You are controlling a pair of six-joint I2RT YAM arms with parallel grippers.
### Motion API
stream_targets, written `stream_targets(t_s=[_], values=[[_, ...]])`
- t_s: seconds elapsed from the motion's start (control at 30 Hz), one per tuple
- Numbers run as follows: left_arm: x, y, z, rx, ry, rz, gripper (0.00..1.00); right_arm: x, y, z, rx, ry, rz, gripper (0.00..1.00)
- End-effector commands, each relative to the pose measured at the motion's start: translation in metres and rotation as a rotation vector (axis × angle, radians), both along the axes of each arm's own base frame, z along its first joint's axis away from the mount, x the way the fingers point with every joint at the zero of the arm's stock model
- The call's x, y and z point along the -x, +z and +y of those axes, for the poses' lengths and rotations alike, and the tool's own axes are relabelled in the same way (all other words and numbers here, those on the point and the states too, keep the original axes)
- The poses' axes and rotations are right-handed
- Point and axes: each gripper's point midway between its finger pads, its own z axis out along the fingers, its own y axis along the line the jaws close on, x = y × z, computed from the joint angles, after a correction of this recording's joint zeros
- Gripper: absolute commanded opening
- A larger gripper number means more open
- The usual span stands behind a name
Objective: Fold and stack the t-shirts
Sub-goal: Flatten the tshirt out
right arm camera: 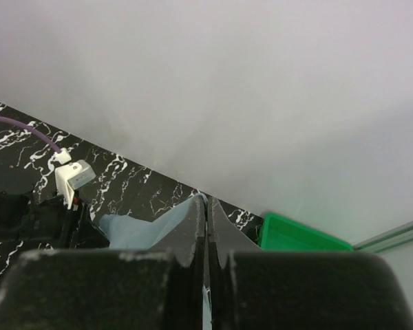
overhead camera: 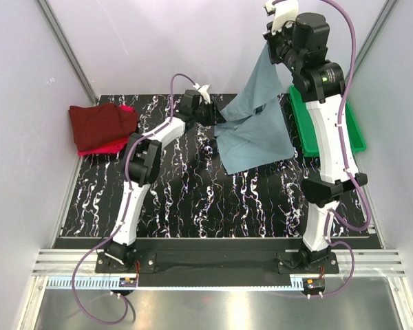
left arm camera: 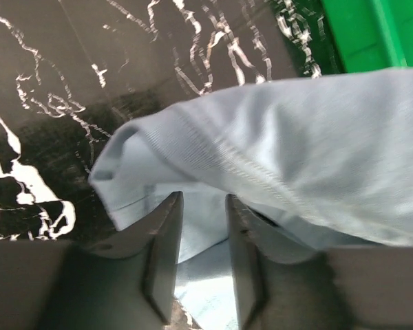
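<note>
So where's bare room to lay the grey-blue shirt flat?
Bare: the mat, its near half between left arm and right arm, in front of the grey-blue shirt. Crowded: far edge, maroon shirt on red shirt left, green tray right.

Non-task stuff: green plastic tray (overhead camera: 356,136) at the far right on the black white-veined marble-pattern mat (overhead camera: 193,199), plain white walls (overhead camera: 158,41) on three sides, aluminium rail (overhead camera: 69,262) along the near edge, then a bare metal sheet (overhead camera: 213,309) in front.

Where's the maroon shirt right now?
In the top view, the maroon shirt sits at the far left corner of the table, on top of the red shirt.
</note>
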Motion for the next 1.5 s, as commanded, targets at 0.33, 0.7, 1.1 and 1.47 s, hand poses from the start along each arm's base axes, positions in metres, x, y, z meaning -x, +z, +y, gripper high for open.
stream_targets(t_s=[0.33, 0.7, 1.1, 1.47], values=[[-0.033, 0.002, 0.011, -0.015, 0.096, -0.073, 0.68, 0.039, 0.09, -0.025, -0.05, -0.053, -0.251, 0.0], [-0.025, 0.017, -0.024, 0.047, 0.015, -0.125, 0.26, 0.047, 0.099, -0.032, -0.034, -0.07, -0.278, 0.0], [-0.03, 0.093, 0.044, 0.072, 0.021, -0.218, 0.0, 0.034, 0.09, -0.037, -0.013, -0.104, -0.263, 0.0], [-0.011, 0.174, 0.105, 0.15, -0.052, -0.297, 0.53, 0.02, 0.082, -0.05, -0.065, -0.122, -0.233, 0.0]])
